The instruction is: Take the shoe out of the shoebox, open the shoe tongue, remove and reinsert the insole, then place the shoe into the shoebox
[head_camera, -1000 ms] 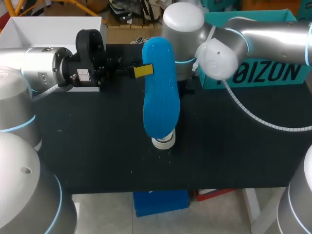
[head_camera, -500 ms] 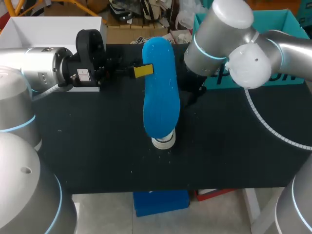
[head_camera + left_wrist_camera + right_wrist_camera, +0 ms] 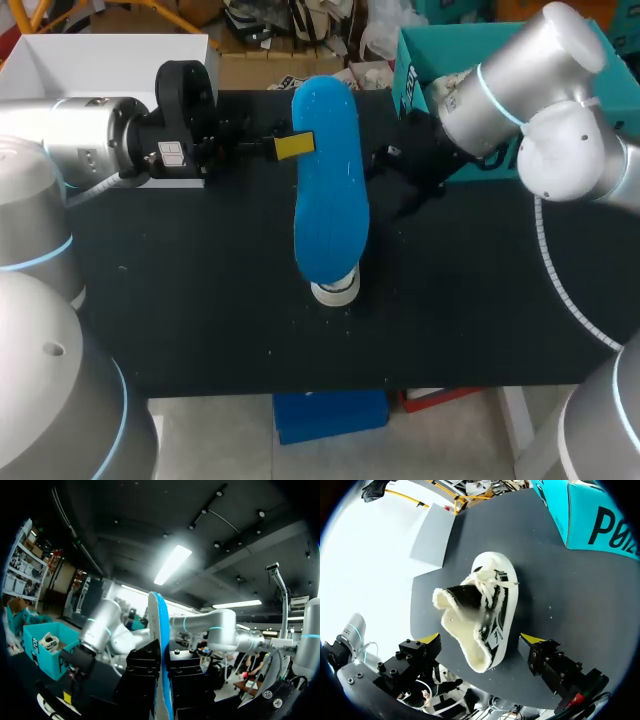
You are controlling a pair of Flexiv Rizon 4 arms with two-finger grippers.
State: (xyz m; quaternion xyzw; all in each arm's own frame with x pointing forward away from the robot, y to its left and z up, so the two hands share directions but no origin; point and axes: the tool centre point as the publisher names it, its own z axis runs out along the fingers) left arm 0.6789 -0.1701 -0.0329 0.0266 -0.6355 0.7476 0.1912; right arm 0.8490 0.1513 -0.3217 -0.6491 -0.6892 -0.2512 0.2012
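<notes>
With the left pincer point(image 3: 161, 667) pinching the blue textured insole point(image 3: 330, 200) upright, the spread right pincer point(image 3: 482, 639) should steady the white fleece-lined shoe point(image 3: 487, 612), pulling its mouth wide.

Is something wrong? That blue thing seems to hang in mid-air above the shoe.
Nothing is amiss. The blue insole is out of the shoe, pinched in the left gripper and held above it. The shoe sits on the table outside the teal shoebox, its fleecy mouth gaping. The right gripper hovers open over it.
</notes>
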